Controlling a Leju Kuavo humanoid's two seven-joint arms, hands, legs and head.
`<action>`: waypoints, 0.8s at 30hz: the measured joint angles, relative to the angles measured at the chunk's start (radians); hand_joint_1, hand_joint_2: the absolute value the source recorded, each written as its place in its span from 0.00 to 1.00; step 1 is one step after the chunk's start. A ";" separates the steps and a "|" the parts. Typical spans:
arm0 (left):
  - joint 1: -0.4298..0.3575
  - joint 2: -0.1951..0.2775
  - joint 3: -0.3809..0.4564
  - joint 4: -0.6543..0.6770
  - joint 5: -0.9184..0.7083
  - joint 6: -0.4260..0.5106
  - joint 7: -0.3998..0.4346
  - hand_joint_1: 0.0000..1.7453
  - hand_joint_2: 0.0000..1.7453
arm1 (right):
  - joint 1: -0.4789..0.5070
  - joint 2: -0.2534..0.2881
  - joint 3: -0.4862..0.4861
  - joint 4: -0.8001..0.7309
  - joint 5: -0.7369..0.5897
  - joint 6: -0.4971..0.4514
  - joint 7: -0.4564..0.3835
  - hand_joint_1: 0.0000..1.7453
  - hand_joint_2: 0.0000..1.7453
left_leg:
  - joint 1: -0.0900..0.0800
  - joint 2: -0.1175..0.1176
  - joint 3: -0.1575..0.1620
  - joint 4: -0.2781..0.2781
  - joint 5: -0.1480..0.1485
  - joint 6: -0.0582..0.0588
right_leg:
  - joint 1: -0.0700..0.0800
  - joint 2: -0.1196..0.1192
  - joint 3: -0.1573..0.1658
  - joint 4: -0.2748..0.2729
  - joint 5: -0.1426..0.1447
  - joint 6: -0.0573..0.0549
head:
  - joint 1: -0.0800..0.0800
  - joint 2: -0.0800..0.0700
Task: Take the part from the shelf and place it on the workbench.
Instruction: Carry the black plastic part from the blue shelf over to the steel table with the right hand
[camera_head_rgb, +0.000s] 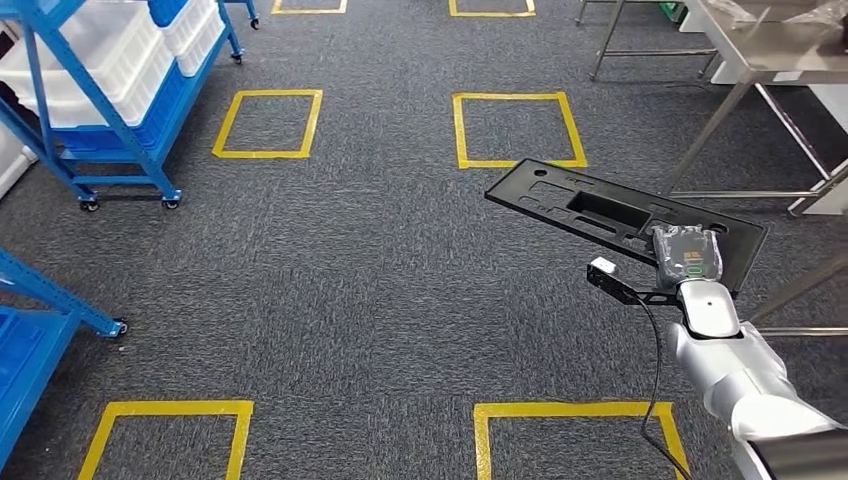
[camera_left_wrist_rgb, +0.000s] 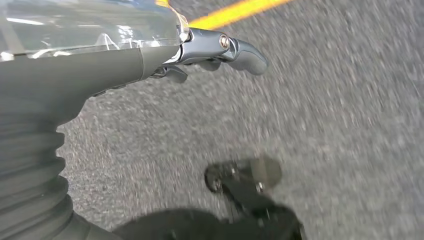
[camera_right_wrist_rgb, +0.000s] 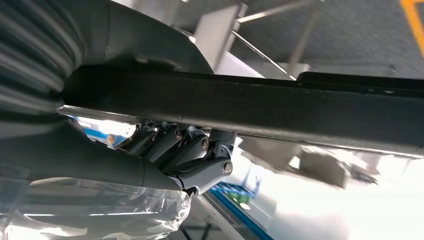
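While the right hand (camera_head_rgb: 688, 256) grips one flat black part (camera_head_rgb: 600, 208) above grey carpet (camera_head_rgb: 380, 280), six yellow floor squares (camera_head_rgb: 515, 130) and two blue shelves (camera_head_rgb: 110, 90) surround it; left hand (camera_left_wrist_rgb: 220, 50) hangs with fingers open, holding nothing.

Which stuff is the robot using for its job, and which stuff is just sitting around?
For the job:
black part, held by the right hand
steel workbench
blue shelf with white bins

Just there:
yellow floor squares
grey carpet
left hand, holding nothing
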 joint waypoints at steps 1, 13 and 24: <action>0.000 0.000 0.000 0.000 0.001 -0.005 -0.001 0.00 1.00 | 0.001 -0.004 -0.002 0.000 -0.003 0.000 -0.003 1.00 1.00 | 0.000 0.010 -0.001 0.007 -0.006 -0.005 | 0.000 -0.020 0.039 -0.069 0.022 0.002 | 0.000 0.000; -0.006 -0.001 -0.008 0.000 -0.017 -0.023 0.058 0.00 1.00 | -0.003 -0.004 -0.010 0.000 0.017 0.007 0.006 1.00 1.00 | 0.008 -0.038 -0.135 0.332 -0.173 -0.047 | 0.016 0.043 0.090 -0.174 0.052 -0.054 | 0.000 0.000; -0.006 0.005 -0.009 0.000 -0.014 0.004 0.085 0.00 1.00 | -0.034 0.017 -0.010 0.008 0.036 0.012 0.003 1.00 1.00 | 0.001 -0.083 -0.001 0.000 0.000 -0.001 | 0.006 0.077 0.052 -0.139 0.038 -0.018 | 0.000 0.000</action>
